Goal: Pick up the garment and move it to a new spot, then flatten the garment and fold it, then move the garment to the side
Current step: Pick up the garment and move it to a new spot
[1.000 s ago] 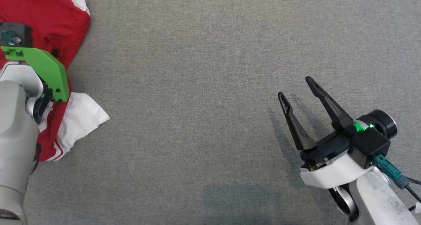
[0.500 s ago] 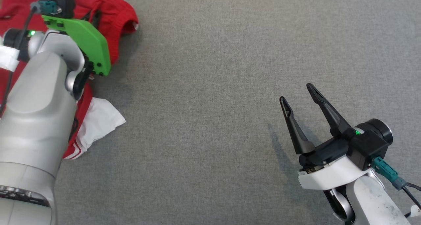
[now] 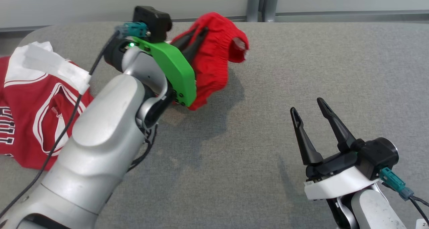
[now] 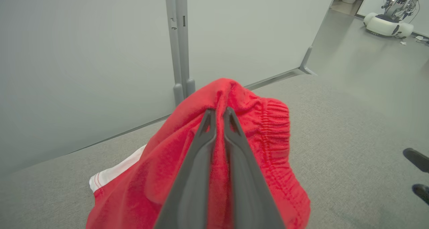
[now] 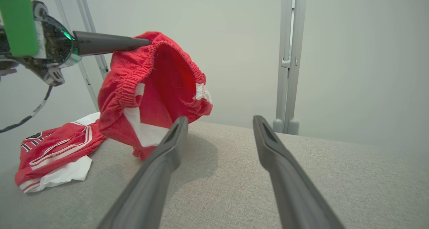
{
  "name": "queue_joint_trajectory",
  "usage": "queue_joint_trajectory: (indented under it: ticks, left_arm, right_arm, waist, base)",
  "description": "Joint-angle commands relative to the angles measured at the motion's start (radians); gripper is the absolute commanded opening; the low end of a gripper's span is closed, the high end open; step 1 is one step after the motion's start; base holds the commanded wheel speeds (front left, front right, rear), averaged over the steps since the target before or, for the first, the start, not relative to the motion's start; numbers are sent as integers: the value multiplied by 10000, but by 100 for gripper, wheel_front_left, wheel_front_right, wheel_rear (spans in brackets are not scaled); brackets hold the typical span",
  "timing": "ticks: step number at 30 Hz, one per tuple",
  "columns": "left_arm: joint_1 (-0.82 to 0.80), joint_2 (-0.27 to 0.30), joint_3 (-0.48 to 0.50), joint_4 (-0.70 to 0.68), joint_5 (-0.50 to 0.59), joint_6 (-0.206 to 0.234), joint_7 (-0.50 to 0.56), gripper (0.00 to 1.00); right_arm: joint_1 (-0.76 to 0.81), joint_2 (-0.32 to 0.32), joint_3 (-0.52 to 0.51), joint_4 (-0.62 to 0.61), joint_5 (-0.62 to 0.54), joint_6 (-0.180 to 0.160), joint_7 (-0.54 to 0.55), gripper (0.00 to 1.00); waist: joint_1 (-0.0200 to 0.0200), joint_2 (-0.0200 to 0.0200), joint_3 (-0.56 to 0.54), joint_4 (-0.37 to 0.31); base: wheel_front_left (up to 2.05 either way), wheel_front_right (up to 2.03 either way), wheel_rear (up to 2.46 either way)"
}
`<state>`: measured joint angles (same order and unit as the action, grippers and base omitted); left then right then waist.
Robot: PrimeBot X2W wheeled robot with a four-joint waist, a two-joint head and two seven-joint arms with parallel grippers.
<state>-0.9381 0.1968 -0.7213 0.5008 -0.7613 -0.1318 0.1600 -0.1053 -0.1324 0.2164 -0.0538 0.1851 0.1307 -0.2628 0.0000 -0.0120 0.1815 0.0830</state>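
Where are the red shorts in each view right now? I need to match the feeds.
Head view: red shorts at upper centre.
Left wrist view: lower centre, pinched by the left tool.
Right wrist view: upper left of centre.
Shared landmark: the left tool, shut on them.

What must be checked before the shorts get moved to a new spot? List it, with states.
1. Left jaws shut on shorts: ok.
2. Shorts hanging clear of table: cannot tell; the low hem looks close.
3. Jersey untangled from shorts: cannot tell.
4. Right jaws open, holding nothing: ok.
5. Room on table for set-down: ok.
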Motion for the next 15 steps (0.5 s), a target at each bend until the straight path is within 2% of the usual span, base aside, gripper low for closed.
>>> queue_joint_trajectory:
  ticks: [1,6,15]
  left_arm:
    - [214,-60,-121,-358,-169,21,112,0]
    - [976,-223,-512,-2173,-760,73,731,0]
    - [1932,-972,-534,-5139,-2106,655,1256,0]
  right_arm:
    - [136,28,-87,20,77,1,-31,100]
    - [250,179,-350,84,54,1,-31,100]
    - [522,350,-782,194,21,1,-31,100]
  waist:
    - [0,120,-236,-285]
    - [0,120,-419,-691]
    - [0,120,-503,-1188]
  base:
    - [0,0,0]
    - [0,0,0]
    - [0,0,0]
